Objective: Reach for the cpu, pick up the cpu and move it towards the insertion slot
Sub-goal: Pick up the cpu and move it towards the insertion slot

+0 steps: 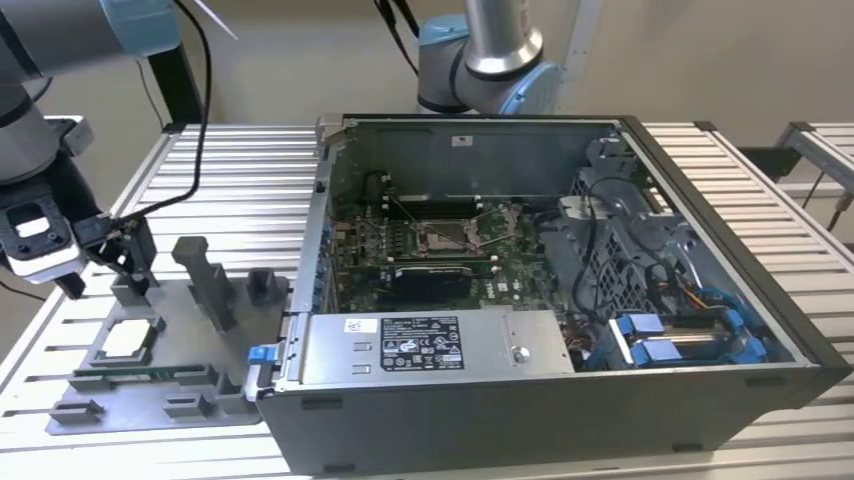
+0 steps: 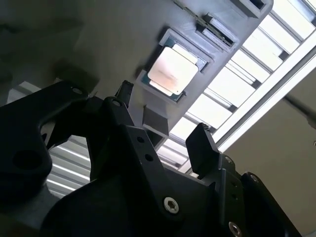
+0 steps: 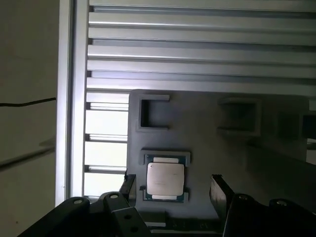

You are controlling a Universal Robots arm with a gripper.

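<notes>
First wrist view | pincer (image 3: 173,190) apart, empty, near cpu (image 3: 166,178) | cpu in grey tray (image 3: 207,128) pocket | cpu print unreadable

The arm (image 1: 60,35) was a grey tube with pale blue joint caps (image 1: 134,25) and a black cable (image 1: 204,110) trailing off it. A white-and-black block (image 1: 34,235) sat at its wrist. The gripper (image 2: 163,123) was matte black, built of angular plates with silver screws (image 2: 171,205) and two flat fingers (image 2: 202,148).

1. The cpu (image 1: 124,340) lies in a pocket of the tray (image 1: 74,415), just behind the memory stick (image 1: 140,374).
2. The tray sits at the exterior view's left of the computer case (image 1: 534,425).
3. The insertion slot (image 1: 441,235) lies inside that case.
</notes>
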